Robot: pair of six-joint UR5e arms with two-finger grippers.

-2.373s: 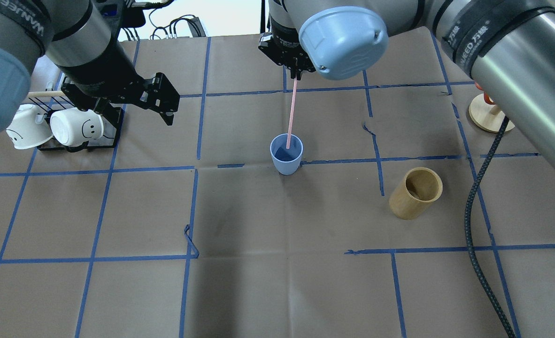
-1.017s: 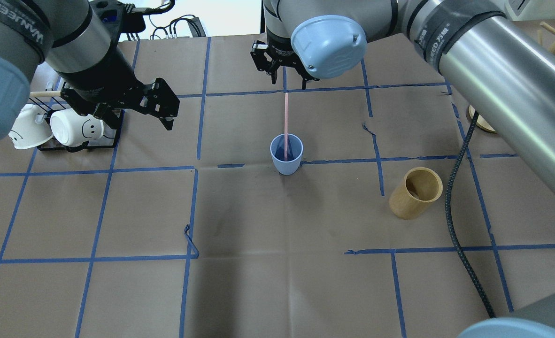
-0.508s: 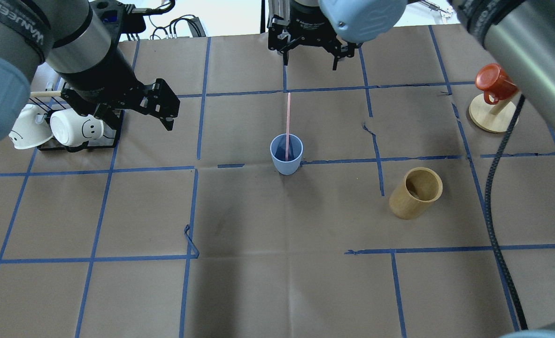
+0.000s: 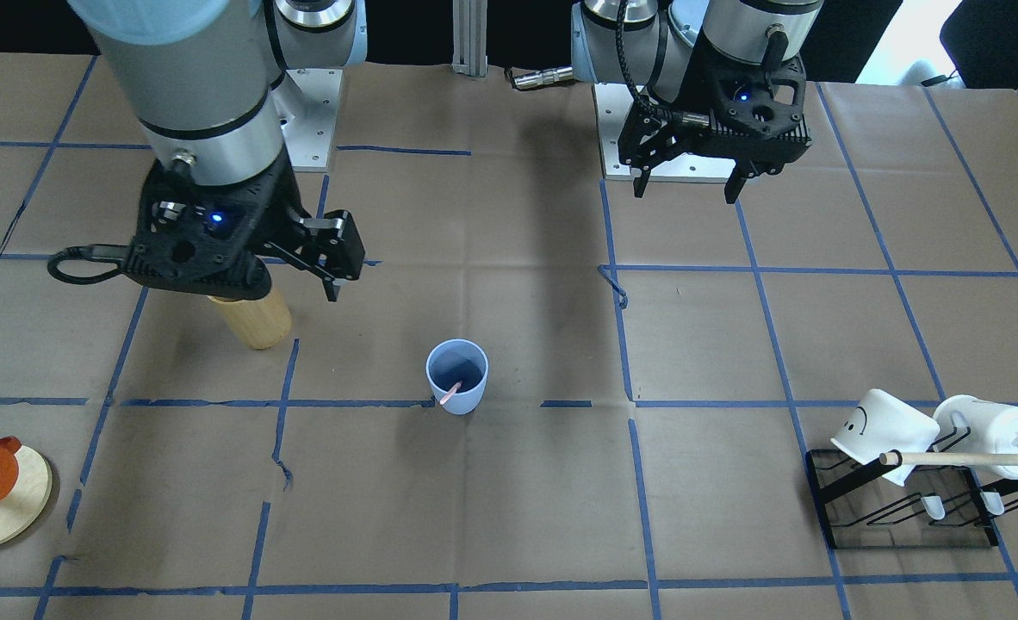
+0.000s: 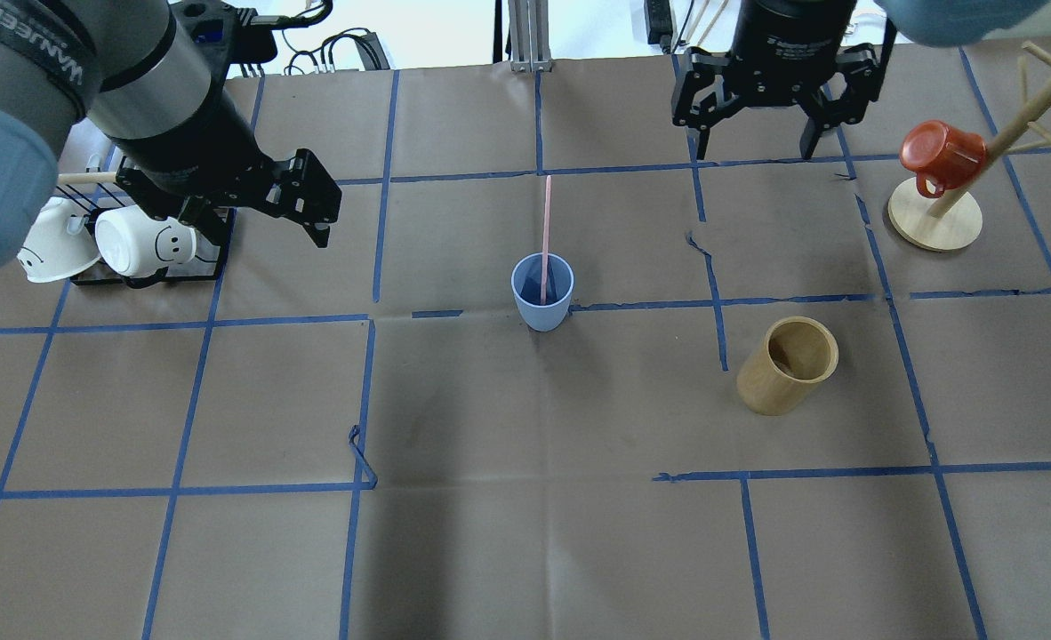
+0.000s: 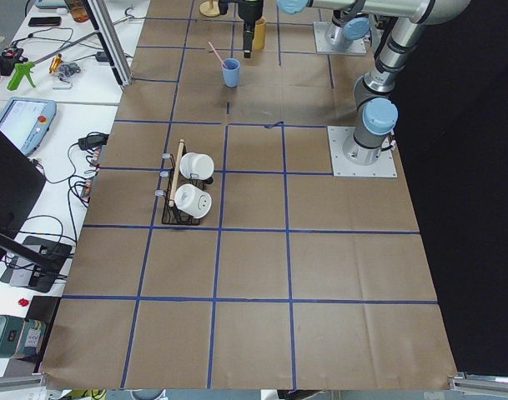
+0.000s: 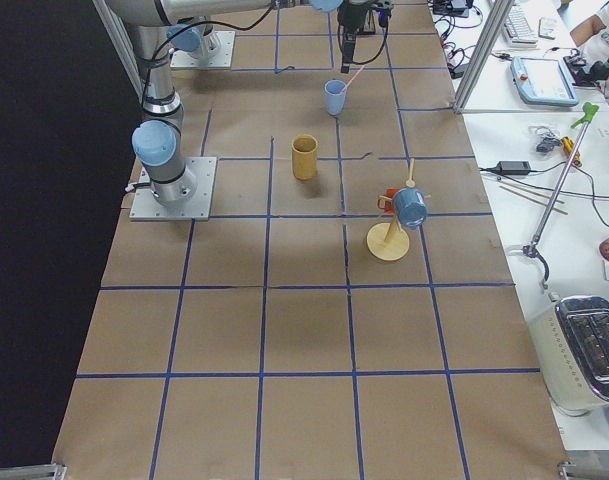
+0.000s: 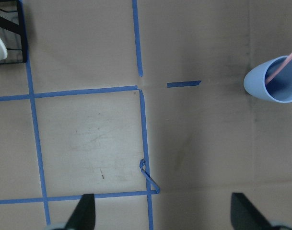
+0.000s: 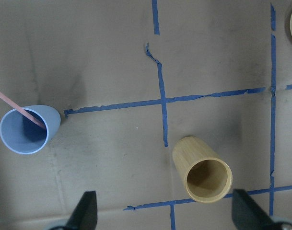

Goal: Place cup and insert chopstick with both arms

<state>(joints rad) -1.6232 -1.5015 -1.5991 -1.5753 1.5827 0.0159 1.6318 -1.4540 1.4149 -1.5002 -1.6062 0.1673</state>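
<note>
Right gripper [image 5: 755,149] had swung from the pink chopstick [image 5: 545,227] in the blue cup [image 5: 542,309] toward the bamboo cup [image 5: 788,366], fingers splayed. Left gripper [image 4: 685,188] gaped too.

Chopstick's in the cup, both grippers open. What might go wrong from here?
1. The pink chopstick leans on the rim of the blue cup, mostly sticking out; a nudge may tip the cup.
2. The right gripper hangs roughly above the wooden cup; lowering could knock it.
</note>
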